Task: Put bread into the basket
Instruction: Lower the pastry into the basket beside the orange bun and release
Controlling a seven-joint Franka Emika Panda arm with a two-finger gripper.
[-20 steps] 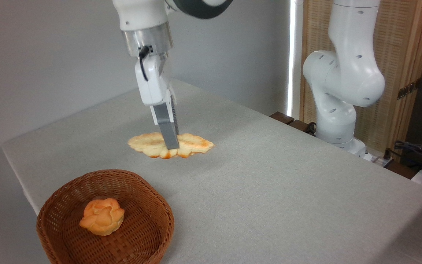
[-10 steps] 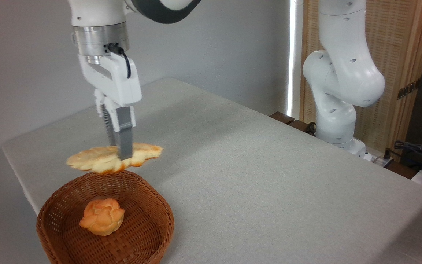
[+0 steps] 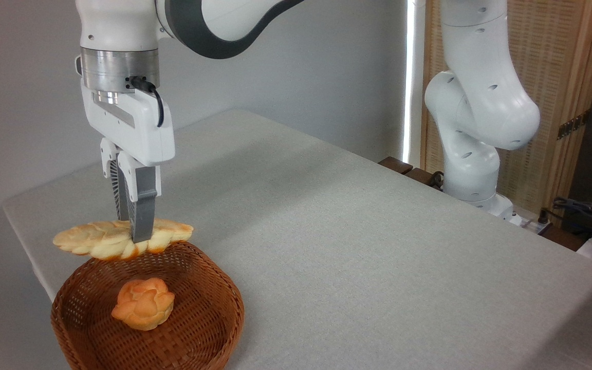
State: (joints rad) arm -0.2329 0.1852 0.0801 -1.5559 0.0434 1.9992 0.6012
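Observation:
The bread [image 3: 100, 240], a long flat braided loaf in pale gold, hangs level in the air just above the far rim of the basket [image 3: 208, 329]. My gripper [image 3: 136, 234] points straight down and is shut on the loaf's middle. The basket is round, shallow and reddish-brown, at the table's near left corner. The loaf's left end reaches past the basket's rim.
A small orange-golden flower-shaped bun [image 3: 143, 303] lies inside the basket. The grey table [image 3: 357, 246] ends close to the basket on the left and front. My arm's white base [image 3: 473, 154] stands at the far right, with cables [image 3: 584, 210] beside it.
The gripper lifted the bread off the middle of the table and carried it left and toward the camera, to just above the basket's far rim.

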